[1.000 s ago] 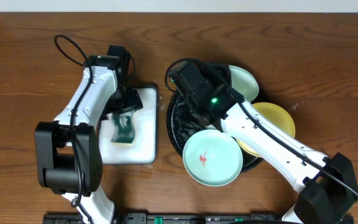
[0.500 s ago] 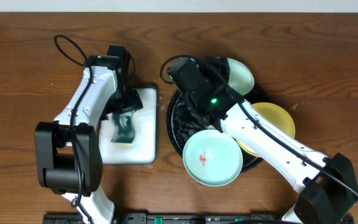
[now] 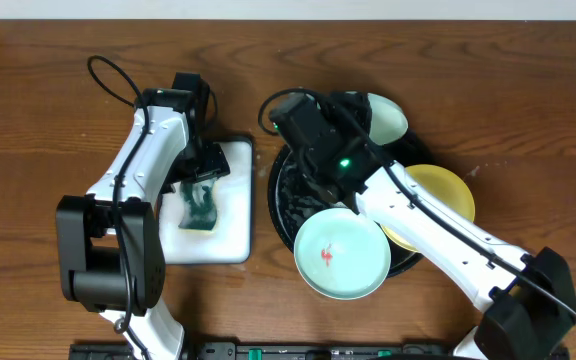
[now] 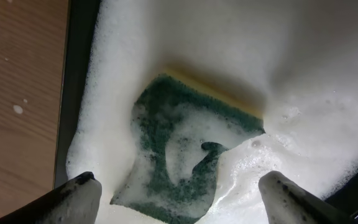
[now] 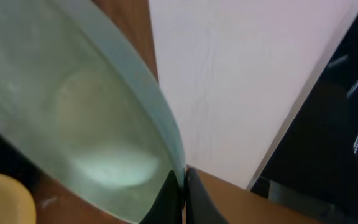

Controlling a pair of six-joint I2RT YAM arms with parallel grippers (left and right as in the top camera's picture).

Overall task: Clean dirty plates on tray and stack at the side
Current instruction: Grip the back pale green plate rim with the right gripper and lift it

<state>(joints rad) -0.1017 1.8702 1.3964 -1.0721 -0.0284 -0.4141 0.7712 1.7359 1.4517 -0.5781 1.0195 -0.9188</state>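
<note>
My right gripper (image 5: 183, 186) is shut on the rim of a mint-green plate (image 5: 86, 118) and holds it tilted above the far edge of the black tray (image 3: 280, 195); that plate shows in the overhead view (image 3: 388, 118). A second mint-green plate (image 3: 341, 255) with a red smear lies at the tray's front. A yellow plate (image 3: 446, 190) lies at its right. My left gripper (image 4: 179, 193) is open, its fingers either side of a green sponge (image 4: 179, 149) in white foam. My left gripper shows in the overhead view (image 3: 200, 185).
The sponge (image 3: 198, 205) lies in a black rectangular tray (image 3: 230, 235) full of white suds, left of the other black tray. Brown wooden table (image 3: 48, 120) surrounds both. A white wall runs along the far edge.
The right gripper has tilted and raised the mint-green plate slightly at the far edge of the black tray. The left arm has not moved.
</note>
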